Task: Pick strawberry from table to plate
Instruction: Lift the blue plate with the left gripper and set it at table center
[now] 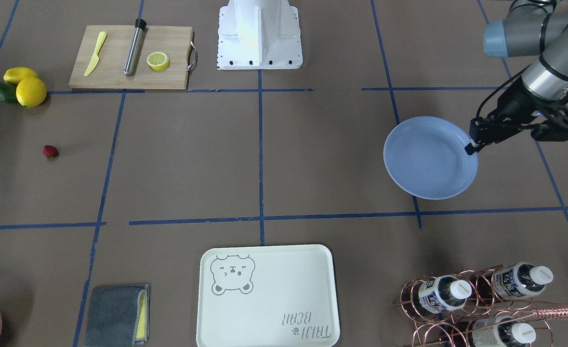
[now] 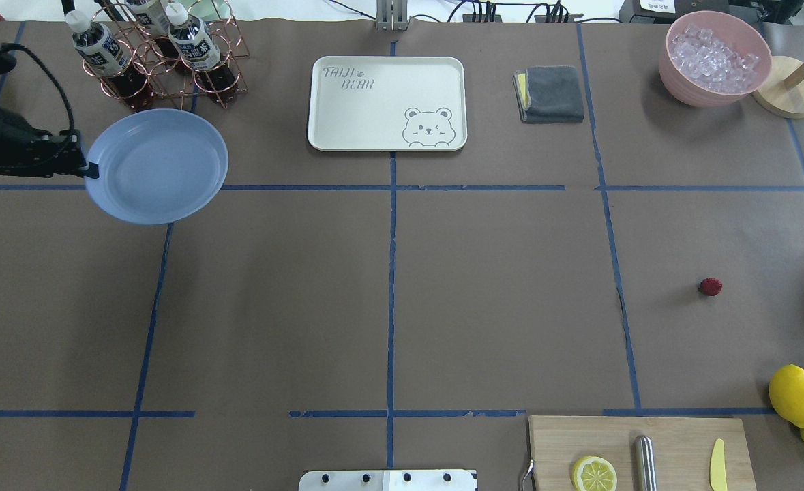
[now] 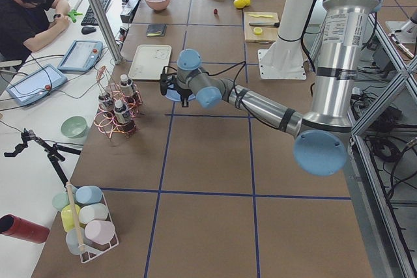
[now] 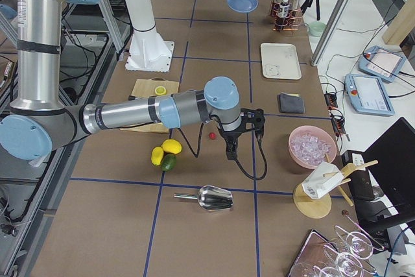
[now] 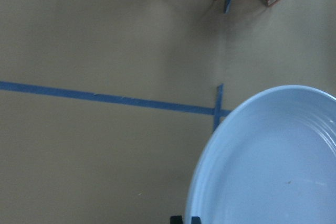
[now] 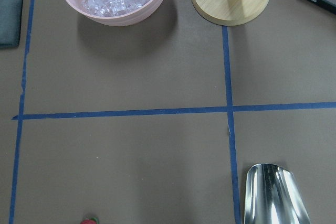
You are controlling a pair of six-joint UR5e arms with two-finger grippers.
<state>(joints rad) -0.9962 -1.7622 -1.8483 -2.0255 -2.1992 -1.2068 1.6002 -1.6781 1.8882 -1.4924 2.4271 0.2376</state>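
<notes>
The strawberry [image 2: 710, 286] is a tiny dark-red berry lying alone on the brown table [image 2: 497, 286], on the right in the overhead view; it also shows as the strawberry [image 1: 50, 151]. Far across the table, my left gripper [image 2: 91, 167] is shut on the near rim of the light-blue plate [image 2: 156, 167], which casts a shadow beneath it. The plate [image 5: 273, 161] is empty. My right gripper [image 4: 230, 154] hangs close beside the strawberry [image 4: 212, 136]; it is open. In the right wrist view the strawberry [image 6: 89, 220] peeks in at the bottom edge.
Lemons [image 2: 795, 394] and a cutting board [image 2: 674, 443] lie near the strawberry. A metal scoop [image 6: 275, 195] and a pink ice bowl [image 2: 714, 58] sit on the right side. A bottle rack [image 2: 163, 54] stands just behind the plate, a cream tray [image 2: 386, 102] at centre back.
</notes>
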